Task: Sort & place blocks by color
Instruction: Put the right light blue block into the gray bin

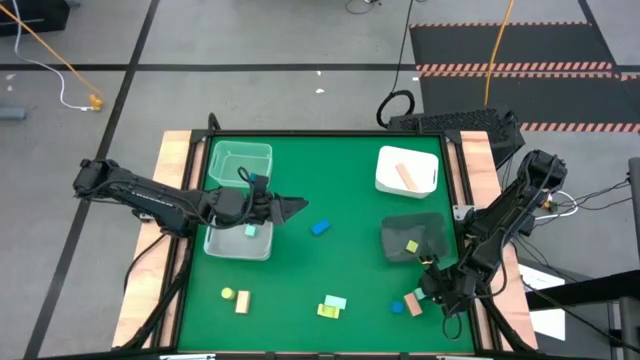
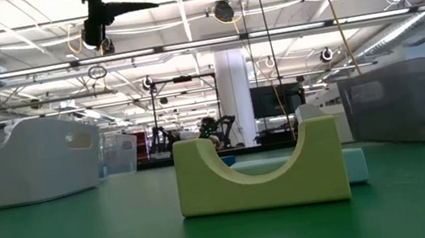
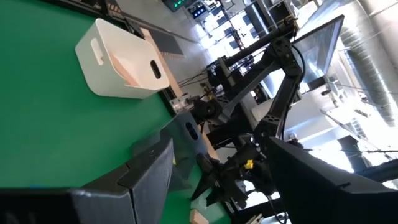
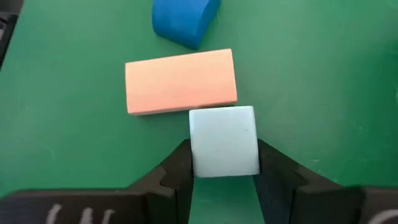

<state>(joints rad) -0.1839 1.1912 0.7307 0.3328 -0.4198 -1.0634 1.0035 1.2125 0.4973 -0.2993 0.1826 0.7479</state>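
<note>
My right gripper (image 1: 432, 287) is low at the table's near right, with its fingers on a mint-teal cube (image 4: 224, 140). An orange bar (image 4: 180, 81) lies against the cube's far side, and a blue block (image 4: 183, 22) lies beyond it. My left gripper (image 1: 288, 208) is open and empty. It hangs high over the table's left half, beside a clear tray (image 1: 238, 243) that holds a mint block (image 1: 250, 231). The left gripper also shows at the top of the low view (image 2: 106, 12). My right gripper pinches the mint-teal cube by two opposite side faces (image 4: 194, 149), one finger on each. The fingers come from above, pointing down. The cube sits level on the green table, and its far face touches the orange bar's long side.
A white tray (image 1: 407, 170) at the far right holds a tan bar. A dark tray (image 1: 413, 238) holds a yellow-green block. A second clear tray (image 1: 240, 163) stands at the far left. Loose blocks: a blue one (image 1: 321, 227), a yellow-green and mint pair (image 1: 331, 306), and a yellow-green and tan pair (image 1: 236, 298).
</note>
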